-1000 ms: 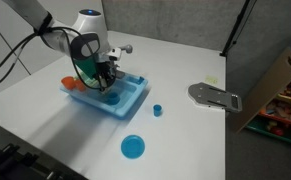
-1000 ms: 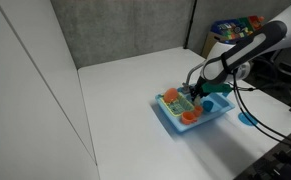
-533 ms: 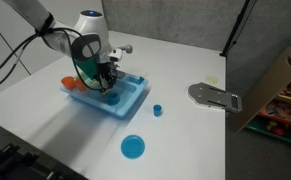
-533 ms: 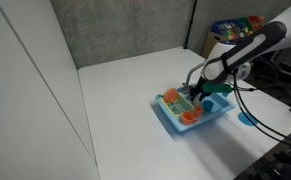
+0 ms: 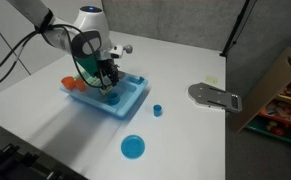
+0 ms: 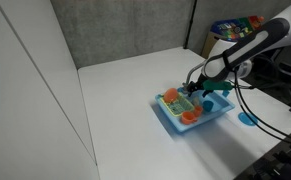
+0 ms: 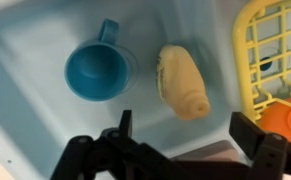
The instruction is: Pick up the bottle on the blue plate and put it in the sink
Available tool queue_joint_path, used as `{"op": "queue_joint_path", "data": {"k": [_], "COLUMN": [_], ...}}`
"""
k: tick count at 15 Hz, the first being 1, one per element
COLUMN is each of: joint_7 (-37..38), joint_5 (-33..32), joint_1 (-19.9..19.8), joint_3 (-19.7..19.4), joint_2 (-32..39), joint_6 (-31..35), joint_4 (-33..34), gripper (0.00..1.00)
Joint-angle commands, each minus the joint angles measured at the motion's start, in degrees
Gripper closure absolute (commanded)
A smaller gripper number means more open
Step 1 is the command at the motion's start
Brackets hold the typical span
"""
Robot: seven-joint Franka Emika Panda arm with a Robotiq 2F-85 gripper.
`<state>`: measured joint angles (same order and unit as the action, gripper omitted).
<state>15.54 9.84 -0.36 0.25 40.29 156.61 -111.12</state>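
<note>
In the wrist view the pale cream bottle (image 7: 182,82) lies on its side on the floor of the light-blue sink (image 7: 217,28), cap end toward my gripper (image 7: 185,130). The gripper hangs just above it, open, with both fingers apart from the bottle and nothing between them. In both exterior views the gripper (image 5: 107,80) (image 6: 195,89) hovers over the sink (image 5: 131,106) (image 6: 213,118); the bottle is visible there below the fingers. The blue plate (image 5: 133,147) lies bare on the white table in front of the sink, and its edge (image 6: 247,119) shows past the arm's cable.
A blue mug (image 7: 93,72) lies in the sink beside the bottle. A yellow rack (image 7: 275,45) and an orange piece (image 7: 285,122) fill the sink's end. A small blue cup (image 5: 157,110), a grey flat part (image 5: 215,97) and a cardboard box (image 5: 275,85) are nearby.
The gripper has gone from shut to open and let go of the bottle, which now lies on the sink floor. The arm has barely moved.
</note>
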Motion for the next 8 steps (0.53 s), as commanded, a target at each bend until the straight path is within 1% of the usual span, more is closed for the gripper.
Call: {"op": "queue_joint_path", "data": {"k": [1,2,8], "joint_7": [-1.3,-0.8,-1.0], "joint_5": [1.5,1.4,0.4], "joint_1": [-0.8,-0.6,-0.1], "joint_3": [0.3,0.0,-0.9], "joint_2": [-4.1,-4.9,-11.9], "joint_6": [-0.2,-0.4,-4.1], "joint_4": [-1.9,-2.0,-4.9], "gripper": [0.02,0.0,0.0]}}
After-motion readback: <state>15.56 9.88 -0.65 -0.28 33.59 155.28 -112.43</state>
